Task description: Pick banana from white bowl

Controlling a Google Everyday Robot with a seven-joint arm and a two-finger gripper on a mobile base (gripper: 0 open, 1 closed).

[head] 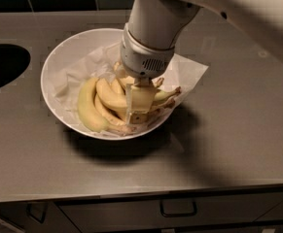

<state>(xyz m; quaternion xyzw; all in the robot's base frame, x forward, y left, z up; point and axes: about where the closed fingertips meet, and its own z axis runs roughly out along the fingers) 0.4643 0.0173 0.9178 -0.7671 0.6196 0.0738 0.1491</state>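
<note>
A wide white bowl with crumpled white paper lining sits on the grey counter. Several bananas lie in it in a bunch. A thicker greenish-yellow banana is at the left. Slim pale-yellow bananas lie beside it, their brownish stem tips pointing right. My gripper reaches down from the white arm into the bunch at the bowl's right side, its pale fingers among the slim bananas. The arm hides the bananas behind it.
A dark round sink opening is cut into the counter at the left. The counter's front edge runs along the bottom, with drawer handles below. Dark tiles line the back wall.
</note>
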